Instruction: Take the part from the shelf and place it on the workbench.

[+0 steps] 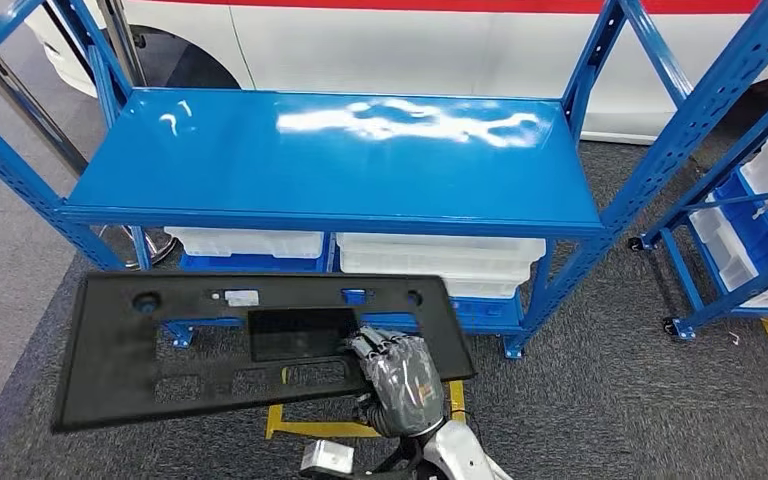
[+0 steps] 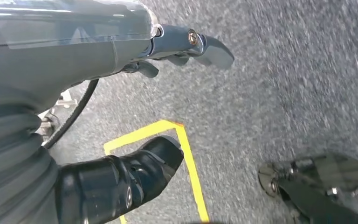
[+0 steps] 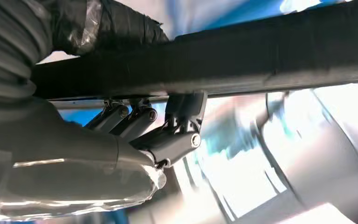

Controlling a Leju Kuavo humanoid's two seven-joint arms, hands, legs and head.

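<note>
A white car body (image 1: 410,40) stands behind the blue shelf (image 1: 340,160), whose glossy top board carries nothing but glare; white bins (image 1: 440,255) sit underneath. In front, over the grey carpet (image 1: 600,400), the long black part (image 1: 250,340) hangs tilted, gripped at its lower edge by the right hand (image 1: 400,375). The left hand (image 2: 186,46) holds nothing, fingers loosely apart above the yellow floor tape (image 2: 191,163).

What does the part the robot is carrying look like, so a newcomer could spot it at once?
Start at the big blue metal shelf in front of the white car; the part hangs in front of its lower level, above the grey carpet. It is a long flat black plastic panel, gripped near one end by the right hand. Unlike the white bins behind, it is dark, with cut-out openings.
</note>
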